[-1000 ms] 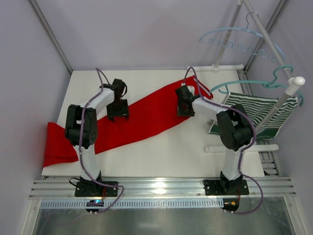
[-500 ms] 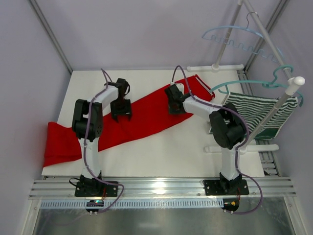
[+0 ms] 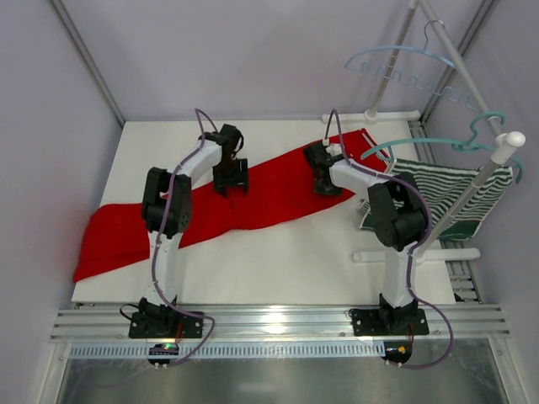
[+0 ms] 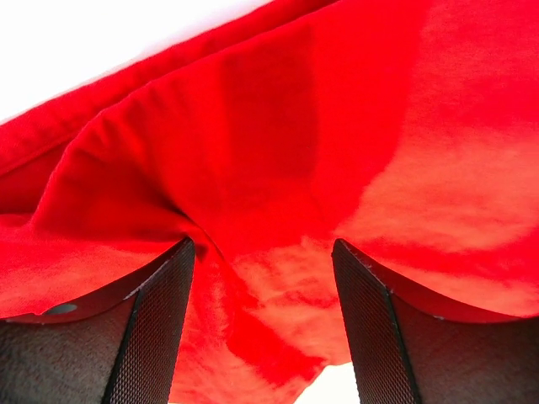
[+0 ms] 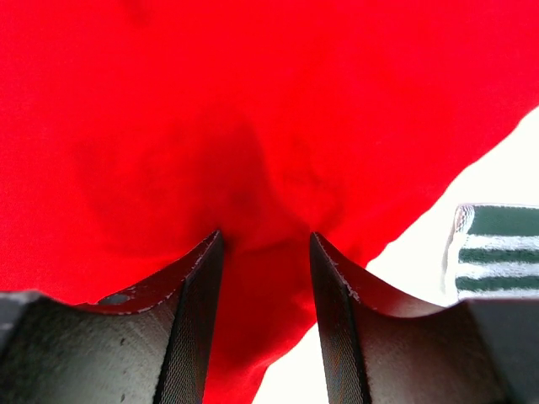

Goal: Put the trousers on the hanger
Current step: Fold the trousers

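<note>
- The left gripper (image 4: 259, 252) has its two fingers (image 4: 156, 328) well apart over the trousers (image 3: 269, 198); red cloth fills the gap between them.
- The right gripper (image 5: 263, 244) is open more narrowly over the same red cloth, with creases running into the gap.
- From above, the left gripper sits on the middle stretch of the trousers and the right gripper on the end nearer the rack, well apart from each other.
- The trousers lie in a long slanting band across the white table (image 3: 278, 252), from the near left edge up to the far right.
- Their left end spreads out wider near the table's left edge.
- The hanger (image 3: 396, 63) hangs by its hook from the sloping rail at the far right, above the table and apart from the trousers.
- A darker teal hanger (image 3: 438, 143) hangs lower on the rack, carrying a green-and-white striped garment (image 3: 438, 189).
- A corner of that striped garment shows just beside the right gripper in its wrist view.
</note>
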